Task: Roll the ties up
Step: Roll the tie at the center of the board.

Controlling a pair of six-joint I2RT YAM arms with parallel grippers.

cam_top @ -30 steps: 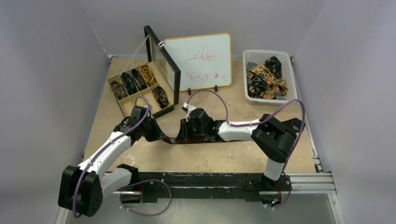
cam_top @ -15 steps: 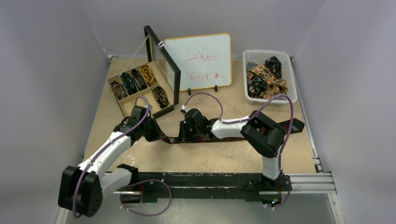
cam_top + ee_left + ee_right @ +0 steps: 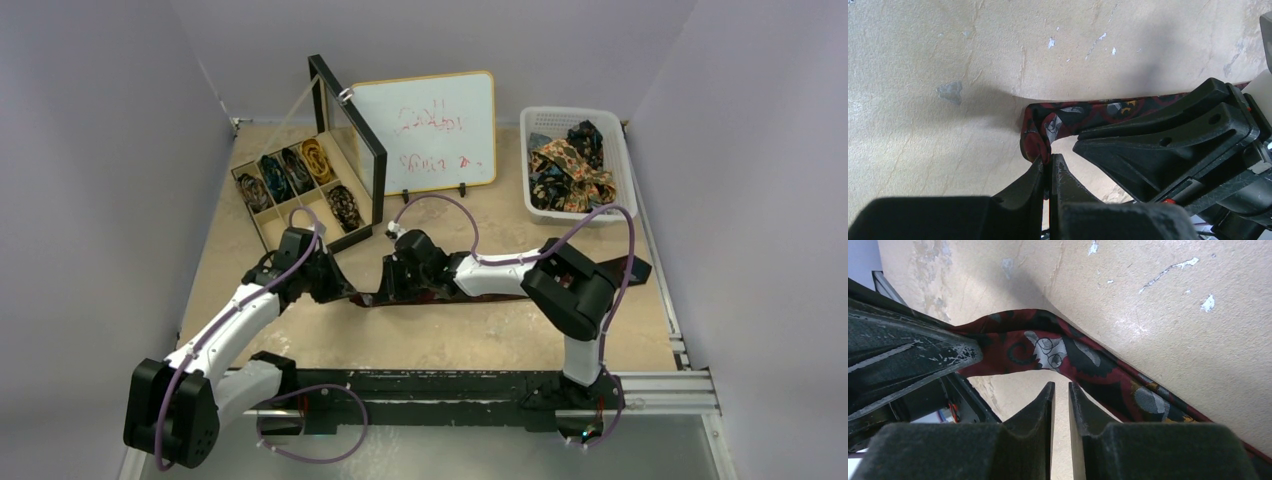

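Maroon tie [image 3: 1048,347] is lying in a long line across the middle of the table [image 3: 450,340], and you are working at its thin end. Your left gripper [image 3: 1048,162] is pinching that end tight, right where the cloth is folding over into a small bump. It is only biting a little bit of cloth, so I think the end could be slipping out if you are pulling or turning too fast.

Your right gripper [image 3: 1060,386] is sitting just beside it with its jaws only a crack apart and nothing between them. The tie is arching just past its tips. If it is closing there, it may be grabbing air or only the edge. The two grippers are very close, so they could be bumping each other too.

The tie is dark red with black swirls and small grey and gold shapes. It is looking thin, smooth and floppy, so the tiny fold could be popping open once you are letting go. No real coil is showing yet, and most of the tie is lying flat.
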